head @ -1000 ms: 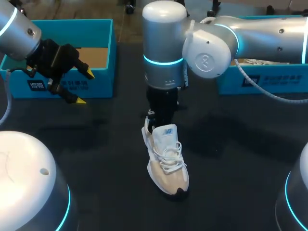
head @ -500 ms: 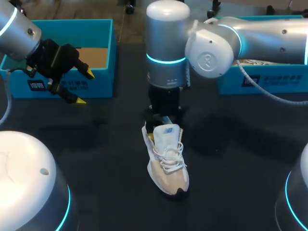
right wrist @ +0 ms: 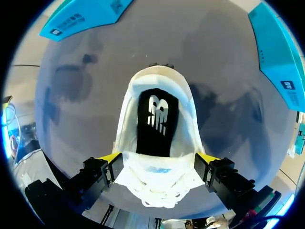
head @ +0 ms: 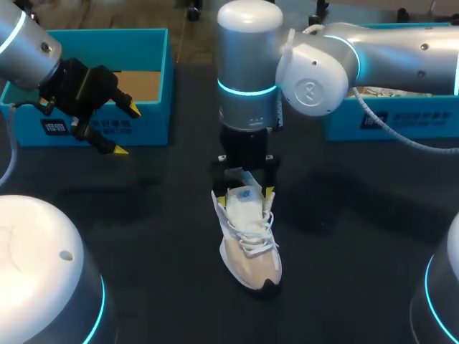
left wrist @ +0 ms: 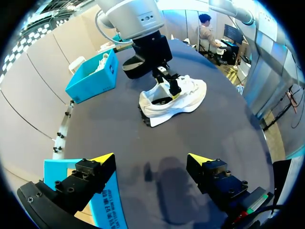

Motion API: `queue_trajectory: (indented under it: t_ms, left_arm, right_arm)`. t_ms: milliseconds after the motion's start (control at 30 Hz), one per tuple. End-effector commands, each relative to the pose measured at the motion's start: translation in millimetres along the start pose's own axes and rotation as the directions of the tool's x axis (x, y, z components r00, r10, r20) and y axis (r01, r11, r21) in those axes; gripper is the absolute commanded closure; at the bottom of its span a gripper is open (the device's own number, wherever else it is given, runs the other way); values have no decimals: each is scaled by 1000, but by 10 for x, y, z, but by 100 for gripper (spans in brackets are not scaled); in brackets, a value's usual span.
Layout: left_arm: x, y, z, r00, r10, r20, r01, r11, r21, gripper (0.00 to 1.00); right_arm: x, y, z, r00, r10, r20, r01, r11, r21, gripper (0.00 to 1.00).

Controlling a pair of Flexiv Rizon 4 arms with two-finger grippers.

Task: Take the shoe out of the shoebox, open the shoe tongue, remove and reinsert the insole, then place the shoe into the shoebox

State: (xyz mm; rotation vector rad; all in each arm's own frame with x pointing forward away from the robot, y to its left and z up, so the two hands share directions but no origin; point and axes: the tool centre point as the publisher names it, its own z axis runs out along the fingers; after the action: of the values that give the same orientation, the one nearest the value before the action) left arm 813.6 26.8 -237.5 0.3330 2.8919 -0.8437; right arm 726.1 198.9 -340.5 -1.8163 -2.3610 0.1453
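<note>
A white and beige shoe (head: pixel 252 251) stands upright on the dark table, toe toward me. Its white tongue (head: pixel 244 201) is up, and the black insole (right wrist: pixel 157 119) lies inside the shoe. My right gripper (head: pixel 245 197) hangs over the shoe's opening, open, with one yellow tip on each side of the tongue (right wrist: pixel 155 171). In the right wrist view the gripper (right wrist: pixel 159 160) straddles the shoe (right wrist: pixel 157 102) without gripping it. My left gripper (head: pixel 128 130) hovers open and empty in front of the left blue shoebox (head: pixel 154 115). From the left wrist view, the shoe (left wrist: pixel 183 98) lies well ahead of the left gripper (left wrist: pixel 151 160).
A second blue box (head: pixel 387 118) stands at the back right, behind my right arm (head: pixel 315 68); it shows as the blue box (left wrist: pixel 93 76) in the left wrist view. Bare table surrounds the shoe on all sides.
My right gripper opened and let go of the tongue; its fingers now stand apart on either side of it. The left arm has not moved.
</note>
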Motion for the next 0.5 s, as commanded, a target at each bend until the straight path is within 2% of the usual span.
queue_trajectory:
  t_ms: [33, 233, 500]
  left_arm:
    - [-4, -1, -3, 1000, 0, -2, 0, 1000, -4, 0]
    - [-4, -1, -3, 1000, 0, -2, 0, 1000, -4, 0]
    - [-4, -1, -3, 1000, 0, -2, 0, 1000, -4, 0]
  right_arm:
    - [6, -63, -36, 1000, 10, 10, -10, 1000, -1, 0]
    - [51, -124, -85, 1000, 20, 12, -20, 1000, -13, 0]
    - [191, -365, -316, 997, 73, 37, -71, 997, -44, 0]
